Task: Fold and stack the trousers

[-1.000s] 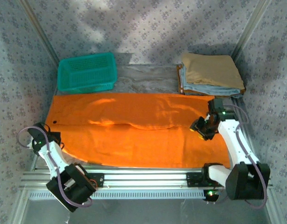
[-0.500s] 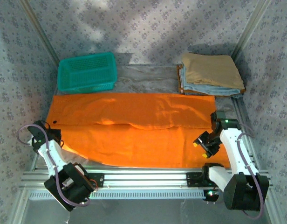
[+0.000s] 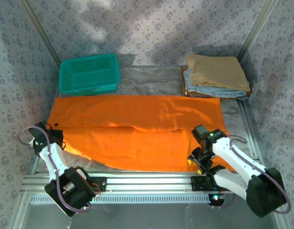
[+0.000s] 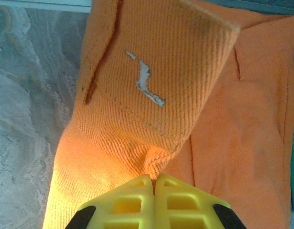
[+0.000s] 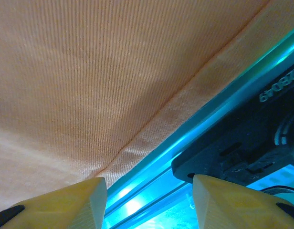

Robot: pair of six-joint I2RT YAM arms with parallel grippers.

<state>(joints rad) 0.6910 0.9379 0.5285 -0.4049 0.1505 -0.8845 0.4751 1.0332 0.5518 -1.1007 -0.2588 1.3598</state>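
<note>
- The left claw point(image 4: 154, 178) was closed, pinching the cloth of the trousers point(image 3: 137, 119).
- The right claw point(image 5: 149, 202) stood part open above the trousers' near hem, gripping nothing.

Bright orange trousers point(image 3: 137, 126), soft ribbed cloth, spread wide from left to right across the surface point(image 3: 147, 78). Laid flat and lengthwise in two bands, the far band overlapping the near one along a wavy line. Near-left corner bunched and raised, pinched in the clamped left pincer point(image 4: 154, 180), with a small white fleck on the cloth just beyond.
</note>
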